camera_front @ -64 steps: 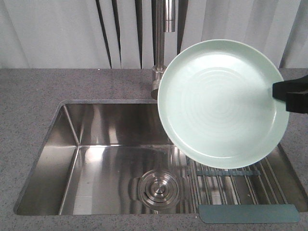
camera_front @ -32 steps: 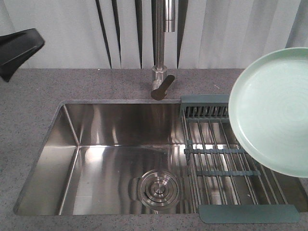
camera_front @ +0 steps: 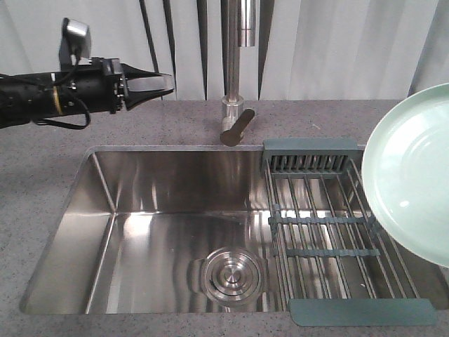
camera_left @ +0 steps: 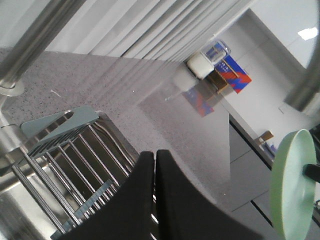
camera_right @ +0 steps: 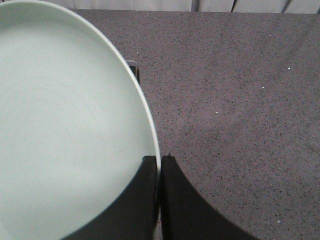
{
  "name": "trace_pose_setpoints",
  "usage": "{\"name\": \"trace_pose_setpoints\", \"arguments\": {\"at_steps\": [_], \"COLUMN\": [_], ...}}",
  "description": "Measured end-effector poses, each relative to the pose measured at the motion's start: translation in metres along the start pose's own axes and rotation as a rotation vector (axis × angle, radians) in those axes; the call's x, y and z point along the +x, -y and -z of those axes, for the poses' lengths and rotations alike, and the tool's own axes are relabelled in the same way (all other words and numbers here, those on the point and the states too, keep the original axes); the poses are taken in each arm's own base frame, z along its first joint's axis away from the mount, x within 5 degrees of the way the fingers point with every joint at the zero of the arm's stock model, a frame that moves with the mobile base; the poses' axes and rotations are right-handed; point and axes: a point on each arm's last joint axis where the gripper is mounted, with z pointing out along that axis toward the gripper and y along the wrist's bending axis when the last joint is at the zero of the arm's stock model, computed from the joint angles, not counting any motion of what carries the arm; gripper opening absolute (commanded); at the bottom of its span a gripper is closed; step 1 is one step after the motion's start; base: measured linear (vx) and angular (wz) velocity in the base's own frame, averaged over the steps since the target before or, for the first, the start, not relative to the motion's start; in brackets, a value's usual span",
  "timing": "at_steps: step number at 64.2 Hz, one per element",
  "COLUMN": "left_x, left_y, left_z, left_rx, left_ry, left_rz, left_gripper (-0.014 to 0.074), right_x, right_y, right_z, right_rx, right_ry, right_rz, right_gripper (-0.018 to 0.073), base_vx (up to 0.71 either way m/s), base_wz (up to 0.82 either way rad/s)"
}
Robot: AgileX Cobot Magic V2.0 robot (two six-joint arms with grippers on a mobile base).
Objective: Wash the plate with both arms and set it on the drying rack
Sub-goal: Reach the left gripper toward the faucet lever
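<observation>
1. While the round pale mint-green plate is hanging tilted at the right edge of the front view, above the right side of the steel-rod drying rack with teal-grey end bars, the black right gripper is pinching its raised rim between nearly closed fingers.
2. The black left gripper is moving well apart at the far left, above the speckled grey counter behind the stainless steel sink, its fingers pressing together on nothing.
3. The left gripper's reach for the faucet handle is seemingly under way. It is calling for the plate being held still meanwhile, and for the grip loosening only once the rim is resting steadily.
4. The likely risk is the plate slipping out of the right gripper.
</observation>
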Motion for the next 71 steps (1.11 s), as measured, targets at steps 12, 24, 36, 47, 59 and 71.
{"name": "trace_pose_setpoints", "arguments": {"at_steps": [12,24,36,47,59,71], "left_x": [-0.014,-0.017,-0.013,-0.008,-0.002,0.005], "left_y": [-0.032,-0.049,-0.052,-0.048,-0.043,-0.053], "left_z": [-0.035,-0.062,-0.086,-0.102,-0.115,-0.122], "left_rx": [0.025,0.028,-0.031,-0.068,-0.08,-0.099], "left_ry": [-0.02,-0.036,-0.042,-0.03,-0.035,-0.041], "left_rz": [-0.041,-0.078,-0.125,-0.135,-0.145,-0.131], "left_gripper": [0.0016,0.0112,0.03,0.0501,0.0539,0.0518], "right_x": [0.0,-0.001,-0.003,-0.003,-0.003,-0.003], "right_y": [0.0,0.0,0.0,0.0,0.0,0.0], "right_z": [0.0,0.0,0.0,0.0,0.0,0.0], "right_rx": [0.0,0.0,-0.002,-0.002,-0.001,-0.001], "right_ry": [0.0,0.008,0.028,0.03,0.03,0.031], "right_rz": [0.0,0.0,0.0,0.0,0.0,0.0], "right_gripper": [-0.0007,-0.0007,-0.0007,-0.0007,-0.0007,-0.0007], "base_vx": [0.0,0.0,0.0,0.0,0.0,0.0], "base_wz": [0.0,0.0,0.0,0.0,0.0,0.0]}}
